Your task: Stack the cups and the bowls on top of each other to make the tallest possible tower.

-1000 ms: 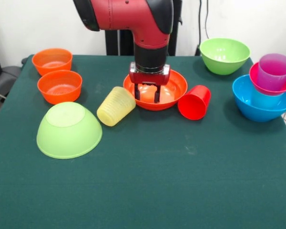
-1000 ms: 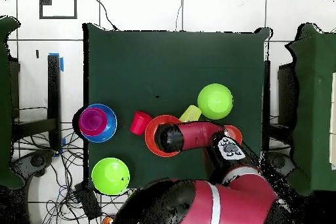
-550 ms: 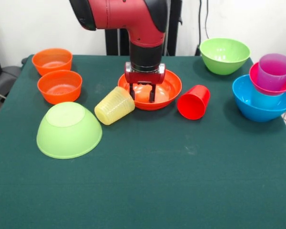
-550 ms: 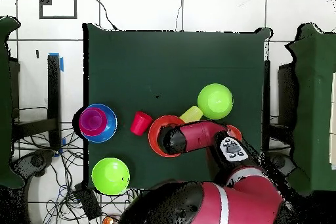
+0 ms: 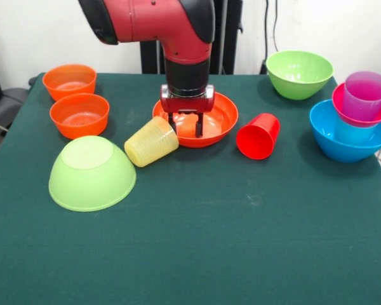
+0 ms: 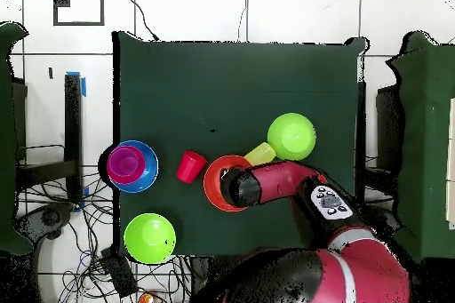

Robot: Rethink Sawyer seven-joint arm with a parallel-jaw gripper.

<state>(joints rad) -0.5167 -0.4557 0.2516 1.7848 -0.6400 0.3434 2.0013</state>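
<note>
My gripper (image 5: pixel 185 126) is open, with both fingers reaching down inside the wide orange bowl (image 5: pixel 223 121), also seen from overhead (image 6: pixel 213 184). A yellow cup (image 5: pixel 151 142) lies on its side against the bowl's left rim. To the bowl's right, slightly apart, lies a red cup (image 5: pixel 258 136) on its side. At the right edge a purple cup (image 5: pixel 366 95) stands in a magenta bowl (image 5: pixel 340 107), on a light blue cup (image 5: pixel 355 133) inside a blue bowl (image 5: pixel 343 146). One lime green bowl (image 5: pixel 92 173) lies upside down at the left; another (image 5: pixel 299 74) stands upright at the back right.
Two small orange bowls (image 5: pixel 69 81) (image 5: pixel 79 115) stand upright at the back left corner. The arm (image 6: pixel 275 182) hides the gripper in the overhead view. The dark green tabletop (image 5: pixel 241 241) stretches bare toward the near edge.
The gripper has moved left, and the wide orange bowl has slid left with it. The yellow cup has been nudged a little leftward. The red cup stays put.
</note>
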